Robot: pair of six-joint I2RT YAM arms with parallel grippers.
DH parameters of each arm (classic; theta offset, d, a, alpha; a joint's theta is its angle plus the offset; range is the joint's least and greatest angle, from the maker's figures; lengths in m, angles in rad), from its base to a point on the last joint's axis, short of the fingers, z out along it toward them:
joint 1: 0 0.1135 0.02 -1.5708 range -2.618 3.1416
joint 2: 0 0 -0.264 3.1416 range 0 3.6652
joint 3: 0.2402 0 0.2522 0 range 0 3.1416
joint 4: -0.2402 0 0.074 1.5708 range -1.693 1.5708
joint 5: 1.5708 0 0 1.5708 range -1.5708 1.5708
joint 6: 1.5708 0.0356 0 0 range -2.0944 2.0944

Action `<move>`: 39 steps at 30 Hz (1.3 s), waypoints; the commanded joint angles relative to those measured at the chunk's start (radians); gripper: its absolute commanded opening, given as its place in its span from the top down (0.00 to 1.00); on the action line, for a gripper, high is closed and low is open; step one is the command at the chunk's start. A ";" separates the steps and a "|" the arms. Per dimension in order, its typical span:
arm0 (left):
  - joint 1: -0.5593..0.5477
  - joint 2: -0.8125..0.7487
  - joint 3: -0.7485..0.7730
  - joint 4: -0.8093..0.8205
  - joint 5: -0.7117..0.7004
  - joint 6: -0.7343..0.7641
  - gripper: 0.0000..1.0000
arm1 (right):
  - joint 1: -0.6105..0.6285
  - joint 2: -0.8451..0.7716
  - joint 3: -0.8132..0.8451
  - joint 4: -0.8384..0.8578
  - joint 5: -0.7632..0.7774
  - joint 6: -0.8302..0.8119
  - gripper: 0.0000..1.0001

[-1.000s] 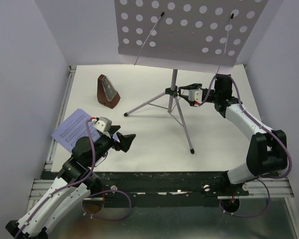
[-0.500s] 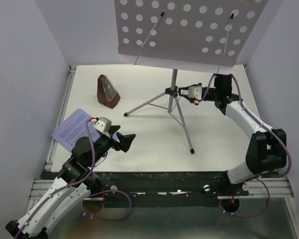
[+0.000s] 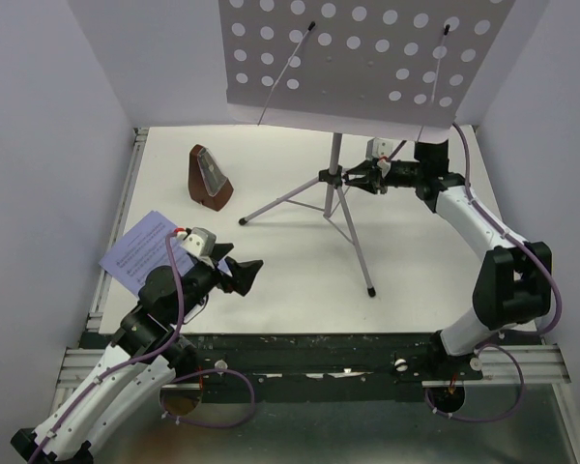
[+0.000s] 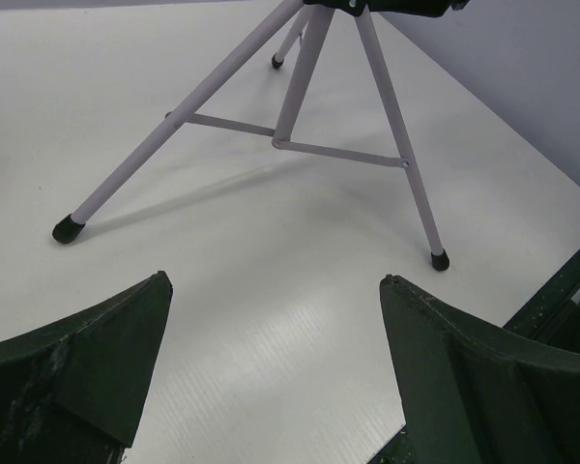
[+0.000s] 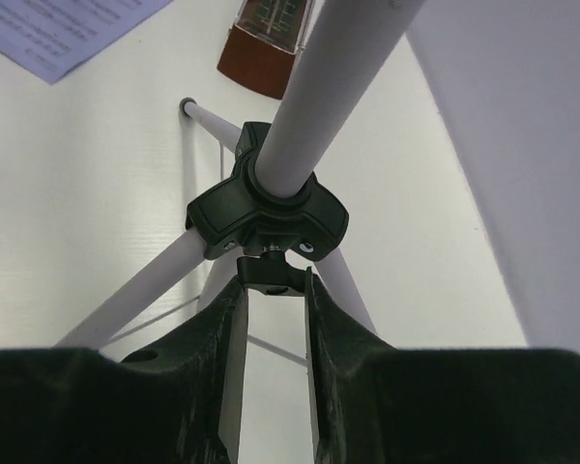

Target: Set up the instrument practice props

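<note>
Pinching anything, that right gripper (image 3: 352, 178)? Ana asks.

Yes, says Ben. It reaches in from the right, level with the tripod's black hub (image 5: 269, 208). In the wrist view its fingers (image 5: 213, 358) stand narrow, one on each side of the small black knob (image 5: 271, 274) that sticks out of the hub, and both seem to touch it.

And the music stand (image 3: 348, 106)?

Upright, toward the back of the white table (image 3: 290, 251). The pale perforated desk sits high on its pole (image 3: 336, 150), and the thin legs splay below, black feet on the tabletop. Two wire page holders (image 3: 290, 70) lie across the desk's face.

Where is the metronome (image 3: 211, 179)?

Standing on its base, back left, well apart from the nearest tripod foot (image 3: 244, 221).

The sheet-music pages (image 3: 135, 251)?

Flat at the table's left edge, printed side up, with one corner hidden under the left arm.

What about the left gripper (image 3: 244, 277)?

Jaws spread wide and nothing between them. It hangs over bare table near the front, pointing toward the tripod and well apart from it. It does not touch the surface.
</note>
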 commanded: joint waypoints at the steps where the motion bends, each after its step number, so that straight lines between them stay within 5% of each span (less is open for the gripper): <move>1: 0.004 -0.014 0.006 0.020 0.007 -0.002 0.01 | 0.008 0.052 0.047 -0.002 -0.009 0.281 0.93; 18: 0.004 -0.086 -0.007 -0.023 0.001 -0.013 0.01 | -0.020 0.160 0.050 0.241 -0.075 0.913 1.00; 27: 0.006 -0.100 -0.004 -0.042 0.010 -0.019 0.01 | -0.025 0.141 0.030 0.244 -0.081 0.954 0.99; 29: 0.004 -0.100 0.001 -0.048 0.012 -0.019 0.01 | -0.025 0.129 0.024 0.235 -0.075 0.937 0.89; 34: 0.006 -0.063 0.056 -0.120 0.000 -0.037 0.01 | -0.057 0.046 -0.014 0.149 -0.008 0.828 0.35; 39: 0.006 0.040 0.125 -0.240 -0.059 -0.126 0.01 | -0.109 -0.093 -0.047 -0.116 0.081 0.588 0.16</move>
